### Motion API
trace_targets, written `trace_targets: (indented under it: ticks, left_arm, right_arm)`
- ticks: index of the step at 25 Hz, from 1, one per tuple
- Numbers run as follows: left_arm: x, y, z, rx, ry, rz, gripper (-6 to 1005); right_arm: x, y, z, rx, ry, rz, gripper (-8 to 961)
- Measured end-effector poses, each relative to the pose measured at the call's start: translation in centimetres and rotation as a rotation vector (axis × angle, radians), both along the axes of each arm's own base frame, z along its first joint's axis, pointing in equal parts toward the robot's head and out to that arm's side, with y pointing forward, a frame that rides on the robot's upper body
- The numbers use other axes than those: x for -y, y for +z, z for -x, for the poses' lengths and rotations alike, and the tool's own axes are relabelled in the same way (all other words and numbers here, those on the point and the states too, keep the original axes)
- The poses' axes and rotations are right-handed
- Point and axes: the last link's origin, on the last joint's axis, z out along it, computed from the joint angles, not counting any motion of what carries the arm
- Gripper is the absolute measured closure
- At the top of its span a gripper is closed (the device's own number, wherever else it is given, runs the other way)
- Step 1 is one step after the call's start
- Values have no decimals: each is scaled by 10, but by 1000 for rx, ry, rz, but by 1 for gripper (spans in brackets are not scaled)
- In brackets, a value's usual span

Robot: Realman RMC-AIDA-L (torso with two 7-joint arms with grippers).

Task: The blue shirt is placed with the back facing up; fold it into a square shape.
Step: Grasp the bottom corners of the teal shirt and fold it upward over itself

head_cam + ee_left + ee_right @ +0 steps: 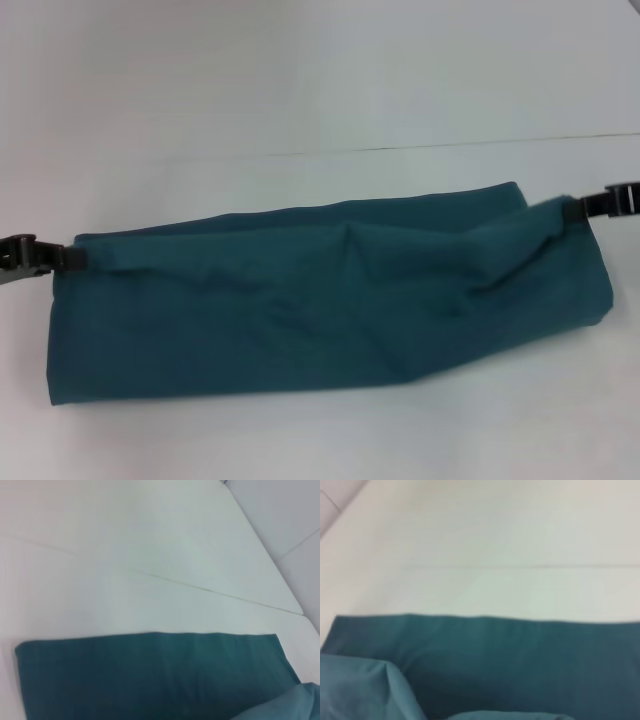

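The blue shirt (pixel 300 320) lies across the white table as a long, wide band, several layers thick. My left gripper (pixel 72 258) is at the band's left end, shut on the far corner of the top layer. My right gripper (pixel 568 208) is at the right end, shut on the opposite far corner. The layer between them is raised and creased, sagging in the middle. In the left wrist view the flat shirt (pixel 150 675) fills the low part, with a lifted fold at one corner. A lifted fold also lies over the flat shirt (pixel 530 655) in the right wrist view.
The white table (pixel 300 80) stretches on all sides of the shirt. A thin seam (pixel 460 147) runs across it behind the shirt. In the left wrist view the table's edge (pixel 270 560) runs along one side, with floor beyond.
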Motion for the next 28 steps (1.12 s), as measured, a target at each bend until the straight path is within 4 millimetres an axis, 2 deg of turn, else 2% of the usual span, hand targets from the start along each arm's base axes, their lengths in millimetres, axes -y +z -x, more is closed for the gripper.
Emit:
trace_targets:
  ticks: [8,16,24,28]
  left_arm:
    - [-11,5,1,-13,7,-78,871]
    - [-29,-7,3,-82,21,-174,867]
    - [-39,-29,-2,-129,21,-208,864]
    - [-44,-36,-5,-160,15,-227,862]
  right_arm:
    - [-18,6,0,-6,-29,-113,877]
    - [-41,-17,-7,7,-61,-194,858]
    - [-54,-41,2,37,-45,-246,838]
    - [-58,-47,2,40,-54,-265,829]
